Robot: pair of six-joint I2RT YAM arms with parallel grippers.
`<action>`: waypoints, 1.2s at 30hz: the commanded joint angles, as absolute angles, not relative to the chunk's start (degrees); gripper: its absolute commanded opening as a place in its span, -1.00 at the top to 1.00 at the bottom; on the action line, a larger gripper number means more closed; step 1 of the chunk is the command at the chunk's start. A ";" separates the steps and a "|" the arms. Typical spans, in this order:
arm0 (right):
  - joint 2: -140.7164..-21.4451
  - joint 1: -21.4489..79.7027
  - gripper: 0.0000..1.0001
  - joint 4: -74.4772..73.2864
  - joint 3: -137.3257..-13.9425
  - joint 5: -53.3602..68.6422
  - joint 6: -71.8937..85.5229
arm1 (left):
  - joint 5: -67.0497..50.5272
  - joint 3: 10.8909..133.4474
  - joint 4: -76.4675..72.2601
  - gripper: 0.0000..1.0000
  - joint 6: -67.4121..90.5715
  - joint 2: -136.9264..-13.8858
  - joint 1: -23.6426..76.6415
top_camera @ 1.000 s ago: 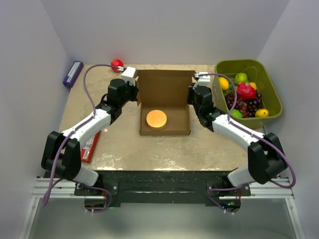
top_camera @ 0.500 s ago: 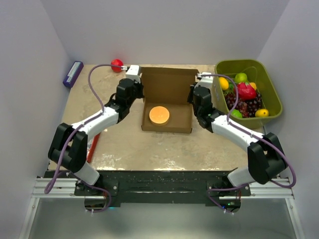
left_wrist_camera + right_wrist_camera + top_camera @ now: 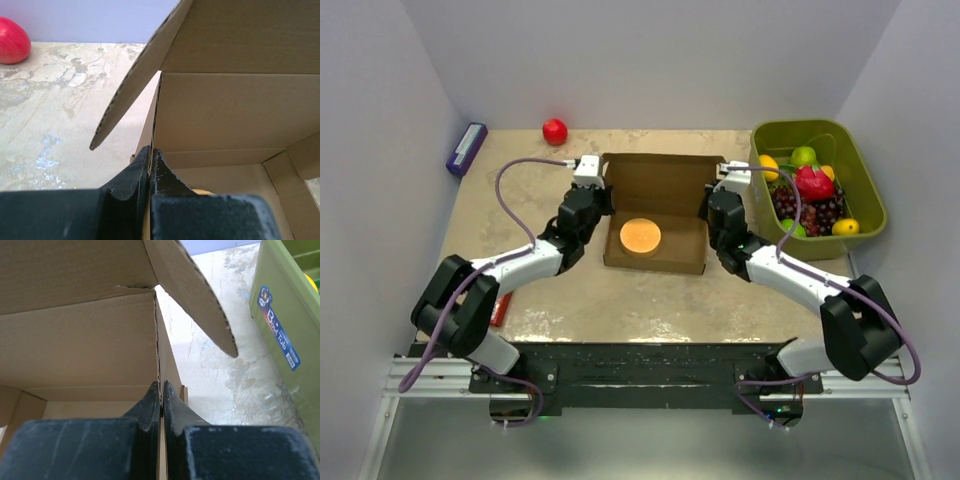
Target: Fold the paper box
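Mottled beige, stone-look tabletop (image 3: 620,300) runs between pale walls. On the near side of the left fingers, a flat red packet (image 3: 501,305) lies partly under the left arm. The left gripper (image 3: 150,155) has its black, grainy fingers pressed together on the left side edge of the paper box's raised lid. The right gripper (image 3: 161,390) is pinched the same way on the right side edge of the lid. Between the two grippers the box sits as a shallow brown corrugated tray, with a round orange disc (image 3: 640,235) lying flat on its floor. Beyond the fingertips the hinged lid (image 3: 240,35) rises from the far edge and leans over the tray, its side flaps splayed outward and showing fluted edges. Outside the right fingers stands a green plastic bin (image 3: 285,355) with a blue sticker (image 3: 277,327). It holds fruit (image 3: 810,190): dark grapes, yellow and green round pieces, and one red piece. Far beyond the left fingers rests a smooth red ball (image 3: 11,40), and farther left a purple bar-shaped object (image 3: 467,148) lies near the wall.
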State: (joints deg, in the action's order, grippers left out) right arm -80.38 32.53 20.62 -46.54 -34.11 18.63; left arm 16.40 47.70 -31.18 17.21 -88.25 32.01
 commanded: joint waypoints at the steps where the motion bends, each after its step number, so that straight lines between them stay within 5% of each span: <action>1: -78.40 34.72 1.00 24.08 -43.60 -31.73 23.20 | 15.20 42.28 -30.50 1.00 20.48 -88.24 36.30; 8: -75.59 34.89 0.97 22.68 -39.73 -33.48 26.01 | 20.47 34.64 -35.06 1.00 20.13 -87.10 38.41; 26: -65.57 34.98 -0.05 16.35 -31.73 -32.43 30.50 | 22.86 29.18 -34.10 0.98 18.02 -83.77 41.75; 36: -64.86 34.98 -0.17 16.70 -30.15 -32.87 30.59 | 17.14 26.02 -31.73 -0.24 17.40 -73.48 42.19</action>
State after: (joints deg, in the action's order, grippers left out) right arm -65.17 34.65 16.05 -30.46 -32.10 29.65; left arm 20.34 26.24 -33.45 17.34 -78.54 42.00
